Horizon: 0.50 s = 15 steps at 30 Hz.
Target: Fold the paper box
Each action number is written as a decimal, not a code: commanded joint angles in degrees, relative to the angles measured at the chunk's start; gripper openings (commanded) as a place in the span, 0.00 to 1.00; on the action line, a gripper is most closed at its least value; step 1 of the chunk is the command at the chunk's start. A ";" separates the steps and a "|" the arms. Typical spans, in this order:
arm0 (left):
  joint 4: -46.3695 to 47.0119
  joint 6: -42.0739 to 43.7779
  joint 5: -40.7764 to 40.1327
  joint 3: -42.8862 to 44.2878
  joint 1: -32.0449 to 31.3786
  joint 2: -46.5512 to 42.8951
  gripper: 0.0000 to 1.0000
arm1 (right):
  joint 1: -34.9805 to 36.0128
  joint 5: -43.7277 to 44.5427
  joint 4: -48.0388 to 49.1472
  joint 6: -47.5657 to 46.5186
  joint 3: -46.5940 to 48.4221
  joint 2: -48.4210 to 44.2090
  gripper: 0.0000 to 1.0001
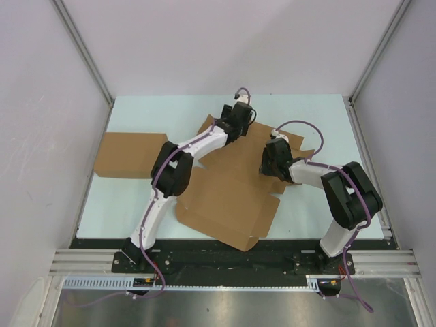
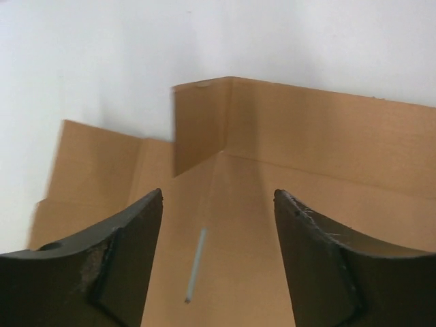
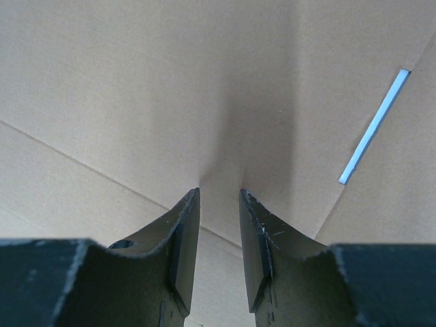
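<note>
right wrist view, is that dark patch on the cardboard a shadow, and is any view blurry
right wrist: yes, a soft shadow on the paper box, while the slit stays crisp; left wrist: the raised flap has a smeared left edge and the white background is washed out; top external: even light, sharp, no glare

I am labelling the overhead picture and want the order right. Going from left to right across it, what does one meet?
plain brown cardboard box → paper box → right arm's elbow
</note>
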 commanded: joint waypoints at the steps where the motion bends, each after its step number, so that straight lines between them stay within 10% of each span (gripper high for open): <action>1: 1.45 0.13 -5.29 -4.66 -0.01 -14.33 0.74 | 0.41 -2.44 -4.31 1.43 -1.92 1.72 0.35; 15: 7.59 -22.55 14.29 -59.41 7.54 -50.93 0.78 | 1.12 -2.35 -4.23 1.08 -1.92 -0.39 0.35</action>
